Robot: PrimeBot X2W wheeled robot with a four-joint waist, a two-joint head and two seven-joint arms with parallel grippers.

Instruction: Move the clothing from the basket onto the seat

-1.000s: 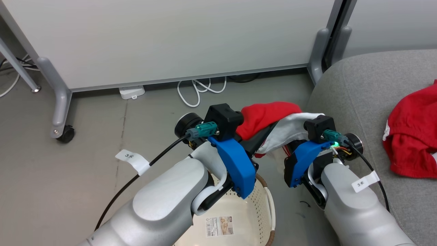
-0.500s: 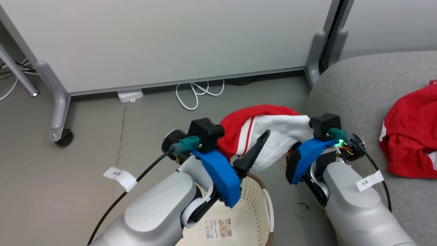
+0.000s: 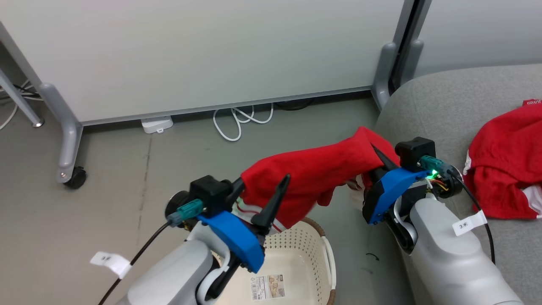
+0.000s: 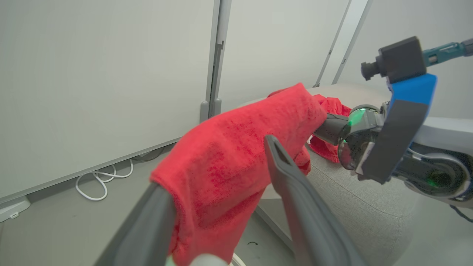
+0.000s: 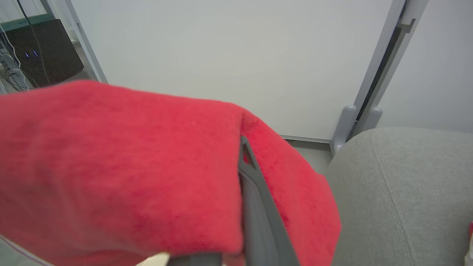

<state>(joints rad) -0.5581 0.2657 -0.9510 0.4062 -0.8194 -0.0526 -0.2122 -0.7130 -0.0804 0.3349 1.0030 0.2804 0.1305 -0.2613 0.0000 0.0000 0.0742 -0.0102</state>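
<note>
right gripper [image 3: 376, 153] clamping red garment [image 3: 313, 178] over basket [image 3: 296, 254]; left gripper [image 3: 263, 181] gaping wide, garment just draping over one finger

Pale partition panels [image 3: 203, 55] on grey legs [image 3: 67, 144], one fitted with a black caster [image 3: 76, 178], closed off the back of the room. A white cable [image 3: 237, 120] lay looped on the grey floor [image 3: 106, 203] below the panels' lower edge, near a small white box [image 3: 156, 124]. A grey sofa [image 3: 444, 101] stood at the right, close to the gap between two panels. A dark box [image 5: 40, 48] with small blue lights showed past one panel's edge. The light was soft and even.
</note>
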